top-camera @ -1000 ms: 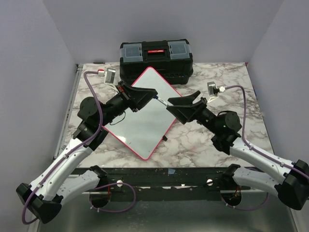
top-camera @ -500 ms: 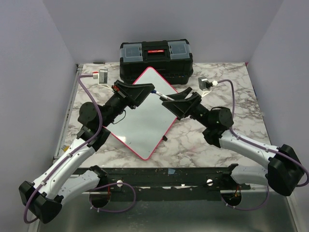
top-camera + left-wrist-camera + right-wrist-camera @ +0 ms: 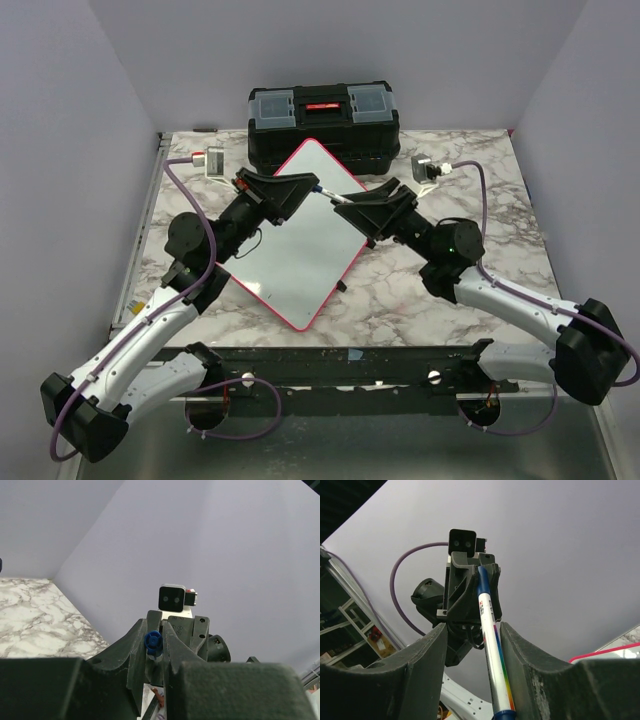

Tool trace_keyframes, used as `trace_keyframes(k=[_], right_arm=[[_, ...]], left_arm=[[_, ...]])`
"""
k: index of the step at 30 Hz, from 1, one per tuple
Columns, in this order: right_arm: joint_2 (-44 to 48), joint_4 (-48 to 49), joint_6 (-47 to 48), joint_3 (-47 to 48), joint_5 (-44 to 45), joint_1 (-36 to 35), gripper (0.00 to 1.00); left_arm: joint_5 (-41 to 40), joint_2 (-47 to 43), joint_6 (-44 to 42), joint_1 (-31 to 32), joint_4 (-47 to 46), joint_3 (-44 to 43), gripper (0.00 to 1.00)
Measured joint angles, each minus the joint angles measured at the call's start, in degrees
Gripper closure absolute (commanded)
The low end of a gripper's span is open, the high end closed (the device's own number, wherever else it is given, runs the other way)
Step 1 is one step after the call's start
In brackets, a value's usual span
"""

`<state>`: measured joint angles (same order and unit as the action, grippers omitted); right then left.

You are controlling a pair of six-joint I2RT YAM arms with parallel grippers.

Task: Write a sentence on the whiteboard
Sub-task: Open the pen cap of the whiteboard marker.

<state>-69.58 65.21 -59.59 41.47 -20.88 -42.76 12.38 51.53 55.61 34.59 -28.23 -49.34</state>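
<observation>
The whiteboard, white with a red-pink frame, lies turned like a diamond on the marble table; one corner shows in the right wrist view. Both arms are raised above its far half, tips facing each other. My left gripper is shut on the blue capped end of a white marker. My right gripper is open, its fingers on either side of the marker's barrel with a gap to the left finger. The marker slants between the two grippers in the air, off the board.
A black toolbox with a red latch stands at the back, just behind the whiteboard's far corner. The marble table reaches to grey walls on three sides. Purple cables loop off both wrists.
My right arm has swung in and up towards the left gripper, its open fingers sliding along the marker. The left gripper has shifted slightly, still holding the marker.
</observation>
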Motion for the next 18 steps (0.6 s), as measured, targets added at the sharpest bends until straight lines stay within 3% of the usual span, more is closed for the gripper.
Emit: trace_keyframes(k=[18], right_arm=[[-1.01,-3.67,1.29,1.53,0.50,0.00,0.60]], left_arm=[[-0.39,-0.15,-2.82,1.07,-2.38,2.01,1.00]])
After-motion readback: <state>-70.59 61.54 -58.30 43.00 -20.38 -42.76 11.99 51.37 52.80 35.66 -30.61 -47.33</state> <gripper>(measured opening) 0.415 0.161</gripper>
